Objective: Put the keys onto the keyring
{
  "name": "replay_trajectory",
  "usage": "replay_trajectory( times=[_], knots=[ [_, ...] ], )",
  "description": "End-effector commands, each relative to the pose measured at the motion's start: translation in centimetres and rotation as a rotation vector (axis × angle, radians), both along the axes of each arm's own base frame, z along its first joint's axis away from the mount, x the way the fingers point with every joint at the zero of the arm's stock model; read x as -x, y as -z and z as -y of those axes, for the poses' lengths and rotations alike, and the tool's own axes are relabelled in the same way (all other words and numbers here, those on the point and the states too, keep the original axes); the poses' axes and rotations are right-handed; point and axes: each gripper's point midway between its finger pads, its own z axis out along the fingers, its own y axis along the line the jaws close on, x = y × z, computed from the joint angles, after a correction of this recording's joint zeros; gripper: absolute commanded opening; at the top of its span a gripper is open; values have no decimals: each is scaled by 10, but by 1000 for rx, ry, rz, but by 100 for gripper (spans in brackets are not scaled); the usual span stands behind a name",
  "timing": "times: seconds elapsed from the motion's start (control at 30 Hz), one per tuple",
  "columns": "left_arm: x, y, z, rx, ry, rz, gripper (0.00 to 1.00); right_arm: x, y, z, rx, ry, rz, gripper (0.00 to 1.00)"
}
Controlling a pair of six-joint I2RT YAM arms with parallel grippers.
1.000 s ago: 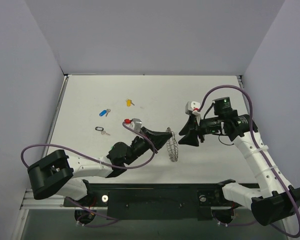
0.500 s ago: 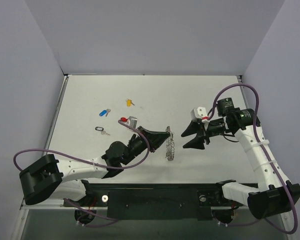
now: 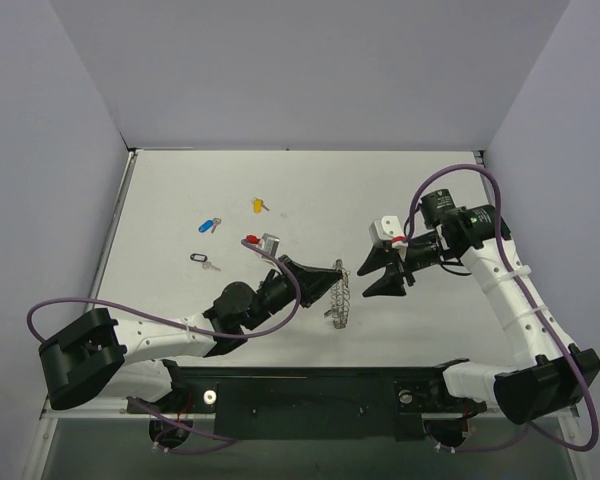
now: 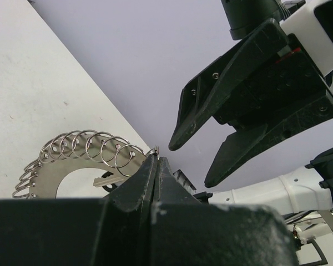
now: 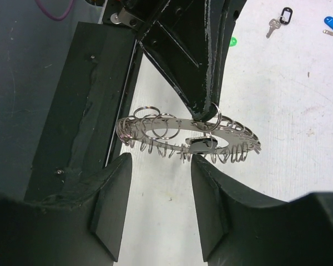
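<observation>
My left gripper (image 3: 337, 273) is shut on one small loop of the keyring (image 3: 340, 298) and holds it above the table. The keyring is a silvery flat ring edged with wire loops (image 4: 72, 160). A black-capped key (image 5: 202, 144) hangs on it. My right gripper (image 3: 365, 278) is open and empty, just right of the ring, with its fingertips just short of the ring's edge (image 5: 158, 166). The yellow key (image 3: 259, 206), blue key (image 3: 209, 225) and another black key (image 3: 202, 260) lie on the table at the left. A green cap (image 5: 233, 40) peeks out by the left arm.
White table with grey walls on three sides. The black base bar (image 3: 310, 395) runs along the near edge. The left arm's purple cable (image 3: 280, 270) loops near the ring.
The left gripper, still holding the keyring, has barely moved. The right gripper drew back to the right, then came back close to the ring, open throughout.
</observation>
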Motion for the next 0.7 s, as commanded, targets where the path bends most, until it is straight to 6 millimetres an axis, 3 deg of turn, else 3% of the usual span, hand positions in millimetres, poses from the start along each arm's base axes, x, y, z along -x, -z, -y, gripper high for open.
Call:
replay_trajectory(
  times=[0.0,0.67],
  knots=[
    [10,-45,3,91,45,95,0,-4,-4,-1,18,-13,8,42],
    [19,-51,9,102,102,137,0,-11,7,-10,111,-18,55,33]
  ],
)
